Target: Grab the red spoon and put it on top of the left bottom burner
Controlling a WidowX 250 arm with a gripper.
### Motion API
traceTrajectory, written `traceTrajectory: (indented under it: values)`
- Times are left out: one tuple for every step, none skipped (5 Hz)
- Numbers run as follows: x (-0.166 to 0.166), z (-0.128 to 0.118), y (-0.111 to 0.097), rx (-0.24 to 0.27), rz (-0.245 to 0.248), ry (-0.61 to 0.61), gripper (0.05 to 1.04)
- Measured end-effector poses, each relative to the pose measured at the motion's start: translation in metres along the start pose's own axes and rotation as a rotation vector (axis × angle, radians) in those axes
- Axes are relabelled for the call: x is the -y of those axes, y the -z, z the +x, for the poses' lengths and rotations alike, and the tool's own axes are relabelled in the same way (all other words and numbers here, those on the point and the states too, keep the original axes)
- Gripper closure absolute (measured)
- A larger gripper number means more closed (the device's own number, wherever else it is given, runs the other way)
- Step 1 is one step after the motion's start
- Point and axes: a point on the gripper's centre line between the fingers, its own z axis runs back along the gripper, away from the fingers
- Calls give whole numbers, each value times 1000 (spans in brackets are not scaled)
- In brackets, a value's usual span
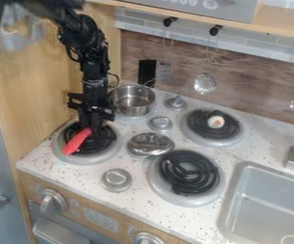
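The gripper [92, 126] hangs low over the burner at the stove's left front [99, 144], beside the pot. The red spoon [77, 141] lies slanted across the left part of that burner, one end towards the front rim and its upper end close under the gripper. Whether the gripper touches or holds the spoon, I cannot tell.
A metal pot [133, 101] stands behind the burner, close to the arm. A silver lid [150, 144] lies right of it. Two more burners are further right, the back one bearing a small pale object [215, 122]. The sink [270, 205] is at the right; a wooden wall [31, 90] is left.
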Motion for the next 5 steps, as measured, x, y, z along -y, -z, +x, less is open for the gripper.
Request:
traceTrajectory:
  values:
    - [1,4,-2,5,-5,15,547]
    - [12,1,0,-7,-4,65,237]
    - [25,2,-40,48,10,96,66]
    - [60,-6,-71,89,14,159,77]
    - [75,-17,-77,82,1,175,85]
